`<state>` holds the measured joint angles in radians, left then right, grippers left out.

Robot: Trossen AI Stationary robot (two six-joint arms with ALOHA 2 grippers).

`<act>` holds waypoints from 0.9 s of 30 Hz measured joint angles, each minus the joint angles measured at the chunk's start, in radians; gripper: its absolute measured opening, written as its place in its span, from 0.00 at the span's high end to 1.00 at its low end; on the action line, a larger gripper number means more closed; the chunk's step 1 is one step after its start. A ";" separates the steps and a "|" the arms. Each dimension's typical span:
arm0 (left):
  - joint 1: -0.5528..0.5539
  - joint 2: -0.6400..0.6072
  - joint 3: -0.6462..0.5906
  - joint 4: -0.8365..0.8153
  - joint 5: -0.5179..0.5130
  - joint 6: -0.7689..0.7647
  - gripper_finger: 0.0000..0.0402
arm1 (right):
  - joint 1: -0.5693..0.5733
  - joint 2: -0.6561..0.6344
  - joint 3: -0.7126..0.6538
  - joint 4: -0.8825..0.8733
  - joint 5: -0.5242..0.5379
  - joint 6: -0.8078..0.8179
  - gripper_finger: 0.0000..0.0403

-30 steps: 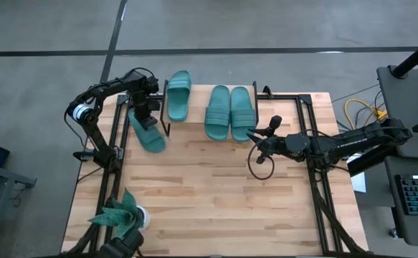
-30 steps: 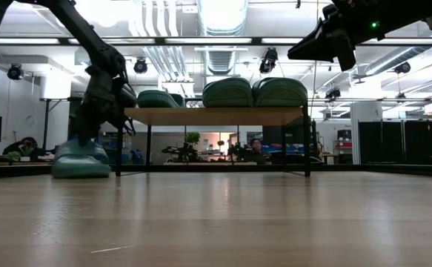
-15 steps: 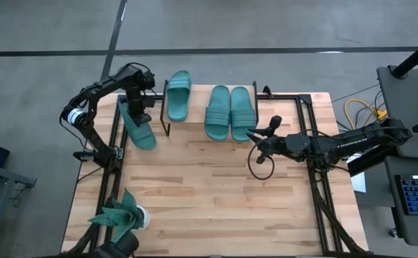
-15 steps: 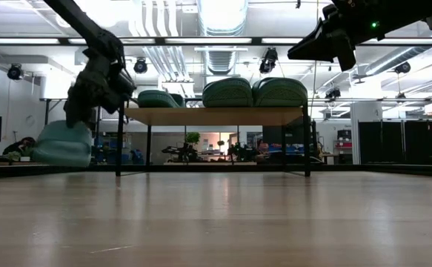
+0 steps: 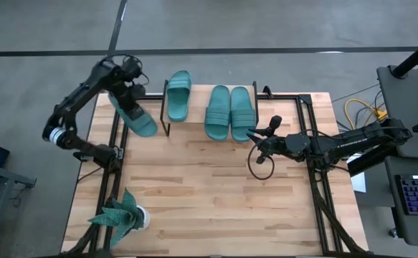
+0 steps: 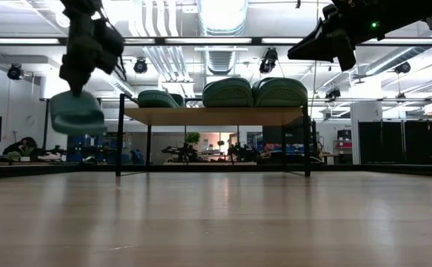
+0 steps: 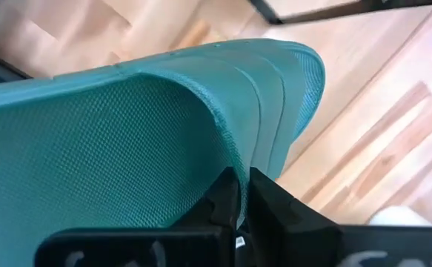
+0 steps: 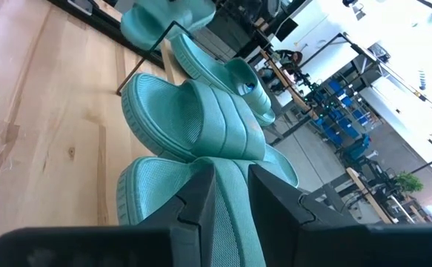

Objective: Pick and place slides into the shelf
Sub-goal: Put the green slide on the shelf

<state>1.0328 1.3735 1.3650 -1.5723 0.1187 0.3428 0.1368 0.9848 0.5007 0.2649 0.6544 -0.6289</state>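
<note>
Carrying last slide | left claw clamped on its strap, over desk's left side | next: lower onto shelf

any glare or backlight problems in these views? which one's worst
Low view is worst: bright ceiling lights backlight the scene, leaving the left tool and right tool as dark silhouettes. Right wrist view blows out at the bright room beyond the shelf. High view is evenly lit. Left wrist view is filled by the held slide, no glare.
</note>
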 joint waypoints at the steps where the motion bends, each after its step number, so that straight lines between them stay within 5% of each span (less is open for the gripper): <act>1: 0.000 -0.019 0.009 0.000 -0.001 0.000 1.00 | 0.000 0.000 0.000 0.000 0.000 0.000 0.82; 27: -0.002 -0.198 0.308 0.000 -0.042 0.005 1.00 | 0.000 0.000 0.000 0.000 0.000 0.000 0.81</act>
<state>1.0313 1.1757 1.6725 -1.5719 0.0771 0.3481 0.1370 0.9848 0.5007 0.2653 0.6540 -0.6289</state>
